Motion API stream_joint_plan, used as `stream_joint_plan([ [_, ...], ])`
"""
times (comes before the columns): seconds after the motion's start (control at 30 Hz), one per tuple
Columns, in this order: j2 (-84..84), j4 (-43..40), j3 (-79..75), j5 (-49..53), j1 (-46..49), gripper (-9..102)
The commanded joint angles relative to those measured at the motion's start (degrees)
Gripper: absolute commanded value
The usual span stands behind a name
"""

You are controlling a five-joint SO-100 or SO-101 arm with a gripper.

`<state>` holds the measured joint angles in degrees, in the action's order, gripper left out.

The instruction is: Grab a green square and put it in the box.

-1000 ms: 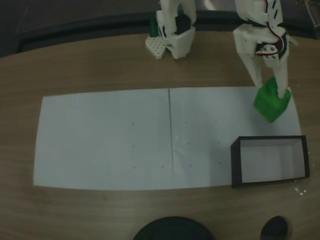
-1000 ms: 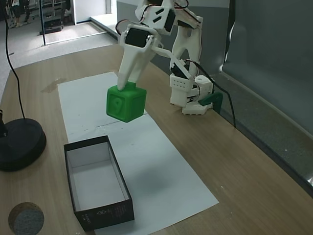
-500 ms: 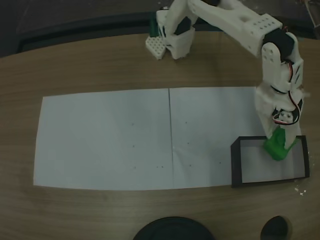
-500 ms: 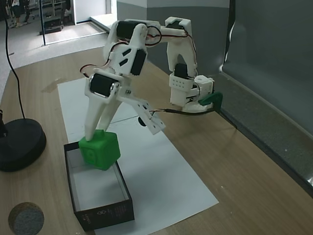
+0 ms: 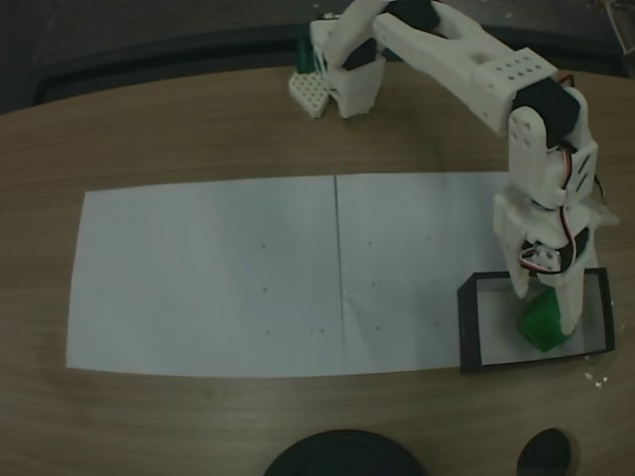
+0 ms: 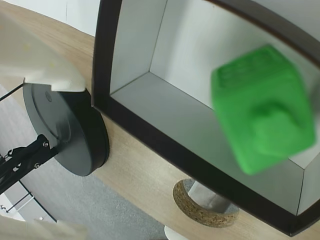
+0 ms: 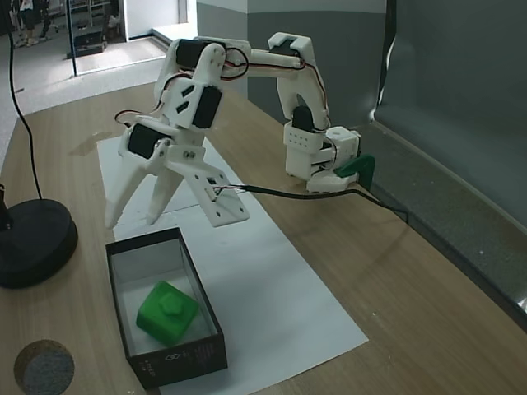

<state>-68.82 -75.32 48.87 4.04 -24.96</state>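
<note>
I take this for an office or lab room: a long wood-grain table [image 7: 395, 271] fills the frame, grey partition panels [image 7: 461, 90] stand along its right edge, and at upper left a doorway [image 7: 123, 25] opens onto a corridor with a metal rack [image 7: 82, 25].
</note>
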Motion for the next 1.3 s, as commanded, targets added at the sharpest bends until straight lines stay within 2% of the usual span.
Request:
stream_joint_plan([
  [0.0, -2.3, -0.7, -3.9, -0.1, 0.4, 26],
  [0.1, -4.6, -4.6, -5.4, -0.1, 0.4, 23],
  [0.23, -12.3, -14.5, -9.6, -0.1, 0.3, 1],
  [0.27, -14.9, -17.7, -10.3, -0.1, 0.4, -1],
  [0.33, -21.3, -23.6, -10.2, -0.1, 1.0, 1],
  [0.5, -44.3, -23.6, -3.8, -0.4, 7.9, 0],
  [0.63, -64.2, -23.6, 9.0, -0.2, 12.7, 0],
  [0.73, -78.9, -22.9, 24.6, 0.0, 19.6, 0],
  [0.9, -100.9, -14.0, 50.4, 0.1, 30.1, 0],
  [1.07, -114.3, -8.0, 70.9, -0.1, 29.8, 0],
  [1.27, -122.7, 4.0, 88.2, -0.4, 29.9, 0],
])
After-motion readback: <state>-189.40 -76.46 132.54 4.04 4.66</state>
